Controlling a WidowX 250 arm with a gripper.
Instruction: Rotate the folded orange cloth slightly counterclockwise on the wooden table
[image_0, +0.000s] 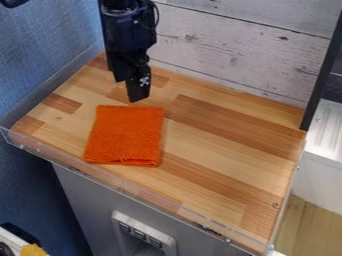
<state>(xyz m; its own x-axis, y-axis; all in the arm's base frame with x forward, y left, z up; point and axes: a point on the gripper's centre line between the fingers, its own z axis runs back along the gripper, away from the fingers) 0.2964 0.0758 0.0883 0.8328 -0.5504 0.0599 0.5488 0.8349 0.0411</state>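
I see one cloth (126, 134), bright orange, with a rough, towel-like nap. It is folded into a neat rectangle, a bit longer than wide from my viewpoint, and I can make out stacked layers along its near side. It lies flat on the wooden tabletop (227, 150), in that tabletop's left part. From where I watch, its lower left corner sits near the tabletop's front edge, and its sides run askew to that edge.

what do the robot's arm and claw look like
The arm is black and chunky, with a thin dark cable looping out at one side. The claw is black too, narrow and angular, with small white markings.
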